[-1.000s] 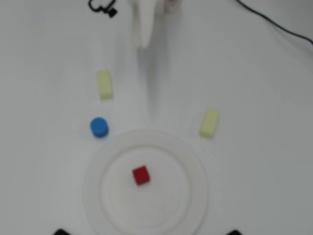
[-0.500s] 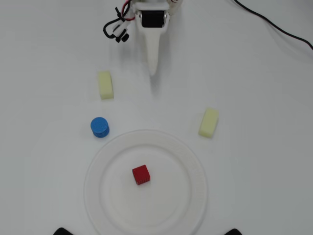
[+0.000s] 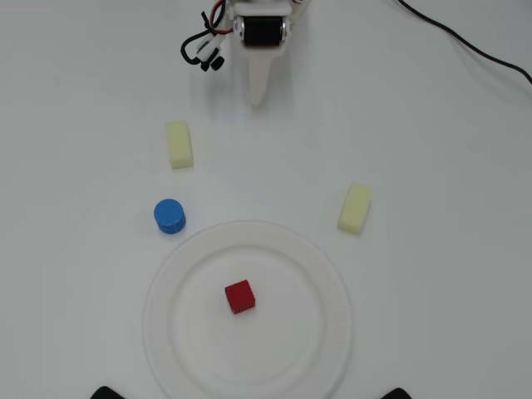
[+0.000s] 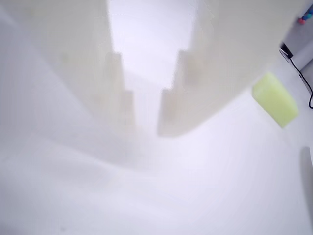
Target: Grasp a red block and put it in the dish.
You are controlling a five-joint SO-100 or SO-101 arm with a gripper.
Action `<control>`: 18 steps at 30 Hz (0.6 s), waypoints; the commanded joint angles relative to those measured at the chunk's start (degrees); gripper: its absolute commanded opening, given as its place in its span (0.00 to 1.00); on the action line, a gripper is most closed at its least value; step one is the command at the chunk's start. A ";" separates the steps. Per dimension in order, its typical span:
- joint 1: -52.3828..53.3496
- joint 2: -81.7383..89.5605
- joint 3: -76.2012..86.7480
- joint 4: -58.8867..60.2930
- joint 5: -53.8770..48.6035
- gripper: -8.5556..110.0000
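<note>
Overhead view, left to right: a pale yellow oblong block point(image 3: 179, 144) is seen left of centre, lying on the white table point(image 3: 449, 166). A blue cylinder point(image 3: 169, 216) is placed nearer the bottom edge, just beside the dish point(image 3: 328, 274) rim but not touching it. The red block point(image 3: 239, 297) is found inside the dish, near its middle, flat on the plate surface. A second pale yellow block point(image 3: 355, 208) is set to the right, tilted, near the dish's upper right rim, apart from it. A black cable point(image 3: 465, 41) is seen at far top right.

The gripper point(image 3: 259, 98) is located at the top edge, pointing down the picture toward the dish. The red block is well apart from the jaws, straight ahead of them with bare table between; nothing is held. In the wrist view the gripper point(image 4: 146, 120) is seen with a narrow gap between the two white fingers point(image 4: 117, 88), so the jaws are slightly parted and empty. One yellow block point(image 4: 275, 99) is visible at the right of that view.
</note>
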 commanded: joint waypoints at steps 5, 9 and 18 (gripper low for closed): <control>-0.79 10.46 5.89 3.69 0.79 0.07; -0.79 10.46 5.89 3.69 0.35 0.07; -0.62 10.46 5.89 3.69 0.88 0.07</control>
